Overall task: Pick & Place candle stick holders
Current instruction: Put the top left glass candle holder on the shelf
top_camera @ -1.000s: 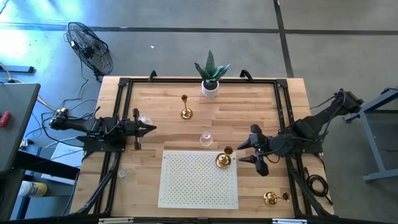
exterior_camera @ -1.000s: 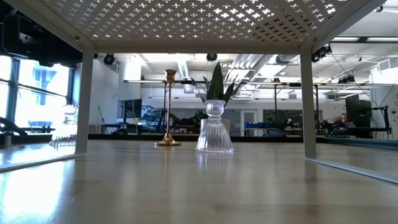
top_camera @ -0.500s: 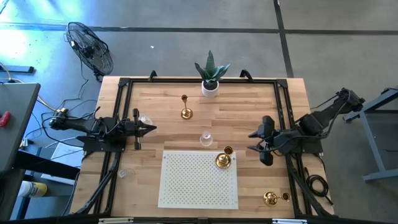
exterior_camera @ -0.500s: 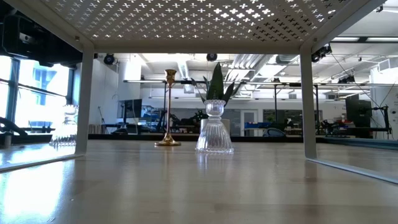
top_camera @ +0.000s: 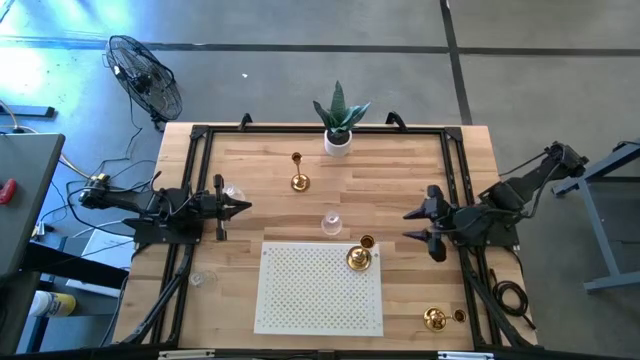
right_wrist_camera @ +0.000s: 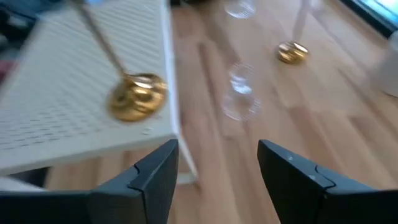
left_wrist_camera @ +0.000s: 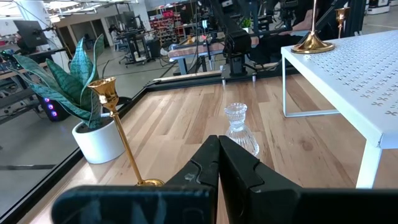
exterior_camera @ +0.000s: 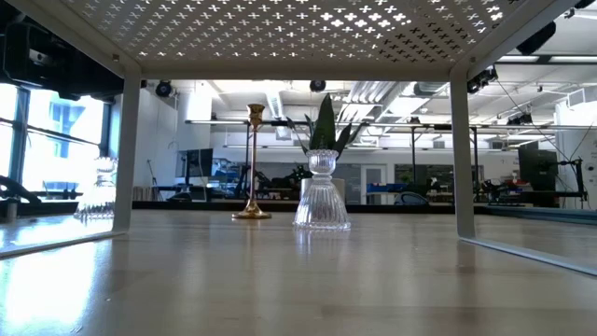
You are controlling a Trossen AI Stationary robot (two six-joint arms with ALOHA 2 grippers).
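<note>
A brass holder (top_camera: 358, 258) stands by its round base on the white perforated stand (top_camera: 300, 300), at the stand's far right corner; it also shows in the right wrist view (right_wrist_camera: 138, 96). A second brass holder (top_camera: 297, 182) and a clear glass holder (top_camera: 331, 222) stand on the table beyond the stand. A third brass holder (top_camera: 435, 318) stands near the front right. Two more glass holders (top_camera: 233, 190) (top_camera: 197, 279) stand at the left. My right gripper (top_camera: 420, 225) is open and empty, to the right of the stand. My left gripper (top_camera: 240, 207) is shut and empty at the table's left.
A white pot with a green plant (top_camera: 338, 140) stands at the table's far edge. A black frame (top_camera: 450, 170) runs along the table's edges. The stand's legs (exterior_camera: 461, 149) rise from the table. Bare wood lies between the stand and my right gripper.
My right gripper has drawn back from the brass holder on the stand toward the table's right edge and a little toward the far edge. The brass holder stays upright on the stand.
</note>
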